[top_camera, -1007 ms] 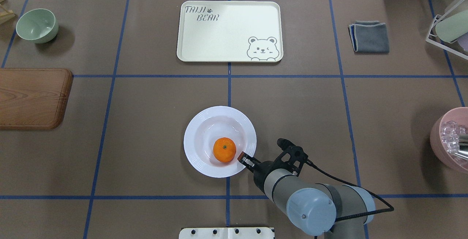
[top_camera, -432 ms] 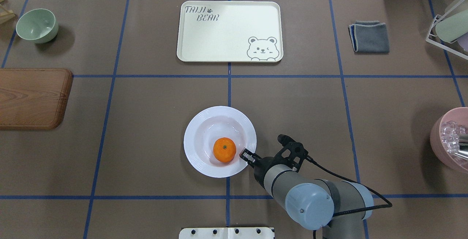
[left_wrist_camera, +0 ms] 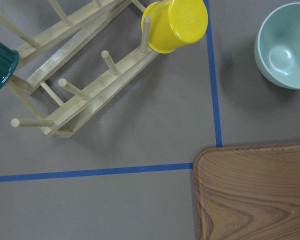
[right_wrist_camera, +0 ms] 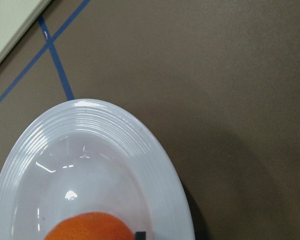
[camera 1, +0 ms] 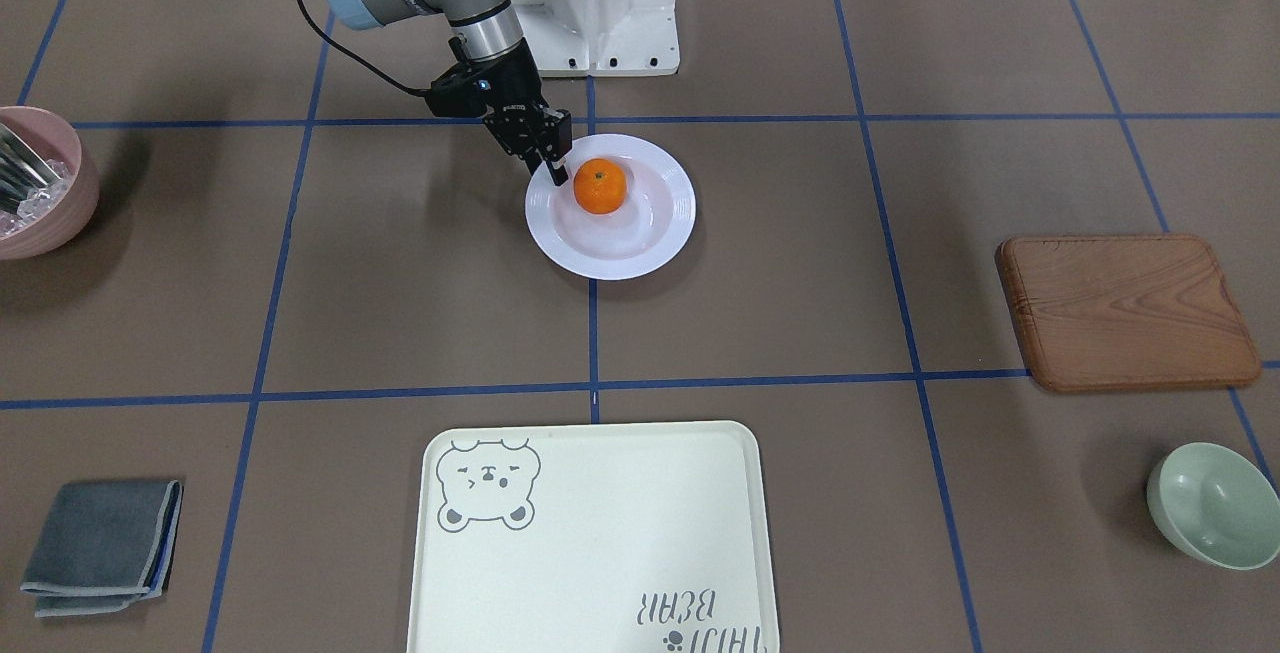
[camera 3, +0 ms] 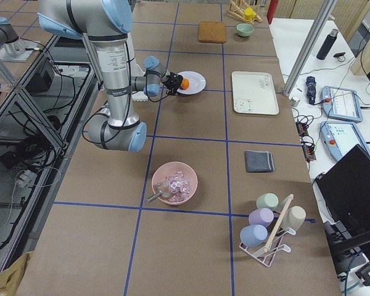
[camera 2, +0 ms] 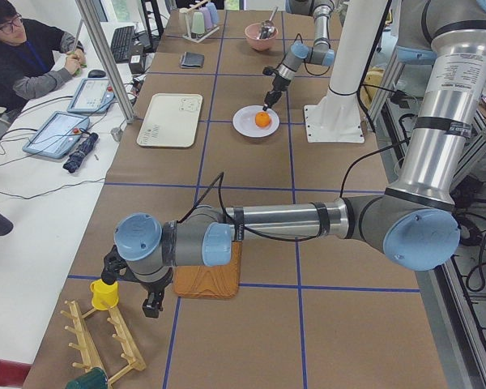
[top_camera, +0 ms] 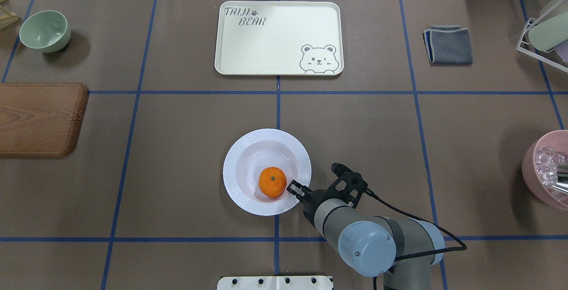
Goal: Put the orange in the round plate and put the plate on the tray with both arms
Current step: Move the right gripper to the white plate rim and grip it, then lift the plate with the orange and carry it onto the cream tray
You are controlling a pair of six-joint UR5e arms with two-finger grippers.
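Observation:
The orange [top_camera: 272, 181] lies in the white round plate [top_camera: 248, 148], right of its centre. My right gripper [top_camera: 294, 188] hovers at the plate's right rim, close beside the orange, and its fingers look open with the plate's rim between them. In the right wrist view the plate [right_wrist_camera: 115, 130] fills the lower left and the orange [right_wrist_camera: 87, 227] peeks in at the bottom. The cream bear tray [top_camera: 275, 45] sits bare at the far middle of the table. My left gripper [camera 2: 152, 306] shows only in the exterior left view, near a wooden mug rack; I cannot tell its state.
A wooden board [top_camera: 40, 119] and a pale-green bowl [top_camera: 44, 30] lie on the left. A grey cloth [top_camera: 448, 44] and a pink bowl [top_camera: 543, 170] are on the right. The rack [left_wrist_camera: 90, 95] carries a yellow mug [left_wrist_camera: 175, 25]. A person [camera 2: 24, 57] sits at a side desk.
My right gripper has shifted slightly left, further over the plate's rim toward the orange. The plate and orange have stayed put.

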